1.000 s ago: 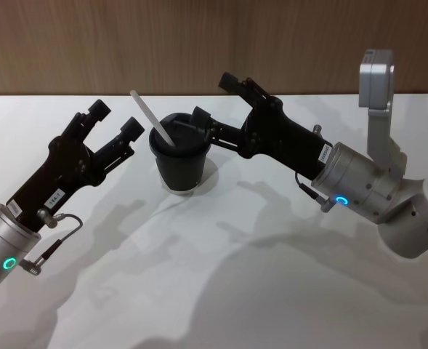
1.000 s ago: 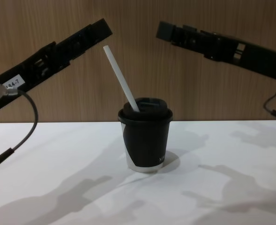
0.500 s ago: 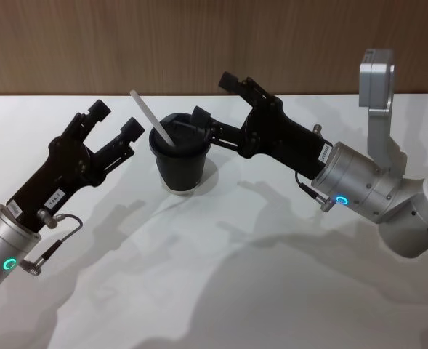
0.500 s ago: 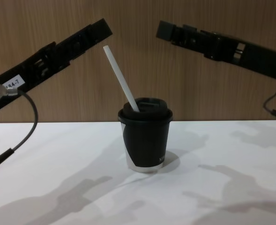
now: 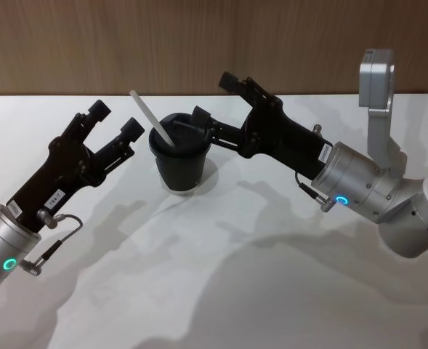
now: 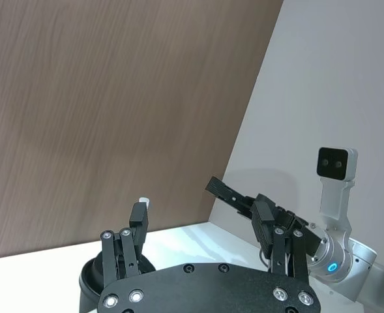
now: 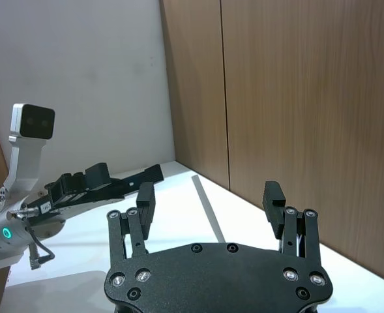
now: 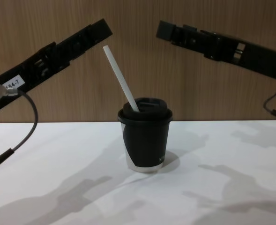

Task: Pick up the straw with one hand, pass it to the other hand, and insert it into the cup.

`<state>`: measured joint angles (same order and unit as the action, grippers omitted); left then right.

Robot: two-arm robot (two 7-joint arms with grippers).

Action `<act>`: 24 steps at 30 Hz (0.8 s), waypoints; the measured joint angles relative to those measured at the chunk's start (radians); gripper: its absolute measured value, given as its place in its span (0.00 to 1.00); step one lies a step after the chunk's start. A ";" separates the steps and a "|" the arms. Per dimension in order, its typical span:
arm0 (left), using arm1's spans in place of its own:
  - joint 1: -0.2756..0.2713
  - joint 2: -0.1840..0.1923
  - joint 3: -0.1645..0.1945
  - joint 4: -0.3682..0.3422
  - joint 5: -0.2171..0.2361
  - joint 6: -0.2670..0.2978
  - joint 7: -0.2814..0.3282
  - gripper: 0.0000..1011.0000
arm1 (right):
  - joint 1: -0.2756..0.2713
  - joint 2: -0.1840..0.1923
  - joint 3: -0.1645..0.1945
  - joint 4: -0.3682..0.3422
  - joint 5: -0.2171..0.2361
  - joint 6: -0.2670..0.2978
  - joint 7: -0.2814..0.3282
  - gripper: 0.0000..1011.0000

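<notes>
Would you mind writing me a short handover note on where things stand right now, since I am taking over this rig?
Left hand: open, holding nothing, raised to the left of the cup.
Right hand: open, holding nothing, raised just right of and behind the cup.
Cup: upright on the white table, lid on.
Straw: standing in the cup through the lid, leaning toward the left hand, touched by neither hand.
Done: the straw is inserted and released.
Left: nothing on the straw itself; probably only drawing both arms back clear of the cup.
</notes>
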<state>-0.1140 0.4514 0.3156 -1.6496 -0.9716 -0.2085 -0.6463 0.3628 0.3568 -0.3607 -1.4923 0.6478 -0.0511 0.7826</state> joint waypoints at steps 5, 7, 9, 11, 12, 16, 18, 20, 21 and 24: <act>0.000 0.000 0.000 0.000 0.000 0.000 0.000 0.99 | 0.000 0.000 0.000 0.000 0.000 0.000 0.000 0.99; 0.000 0.000 0.000 0.000 0.000 0.000 0.000 0.99 | 0.000 0.000 0.000 0.000 0.000 0.000 0.000 0.99; 0.000 0.000 0.000 0.000 0.000 0.000 0.000 0.99 | 0.000 0.000 0.000 0.000 0.000 0.000 0.000 0.99; 0.000 0.000 0.000 0.000 0.000 0.000 0.000 0.99 | 0.000 0.000 0.000 0.000 0.000 0.000 0.000 0.99; 0.000 0.000 0.000 0.000 0.000 0.000 0.000 0.99 | 0.000 0.000 0.000 0.000 0.000 0.000 0.000 0.99; 0.000 0.000 0.000 0.000 0.000 0.000 0.000 0.99 | 0.000 0.000 0.000 0.000 0.000 0.000 0.000 0.99; 0.000 0.000 0.000 0.000 0.000 0.000 0.000 0.99 | 0.000 0.000 0.000 0.000 0.000 0.000 0.000 0.99; 0.000 0.000 0.000 0.000 0.000 0.000 0.000 0.99 | 0.000 0.000 0.000 0.000 0.000 0.000 0.000 0.99; 0.000 0.000 0.000 0.000 0.000 0.000 0.000 0.99 | 0.000 0.000 0.000 0.000 0.000 0.000 0.000 0.99; 0.000 0.000 0.000 0.000 0.000 0.000 0.000 0.99 | 0.000 0.000 0.000 0.000 0.000 0.000 0.000 0.99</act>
<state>-0.1140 0.4514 0.3156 -1.6495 -0.9716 -0.2084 -0.6462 0.3628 0.3568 -0.3607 -1.4923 0.6478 -0.0511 0.7826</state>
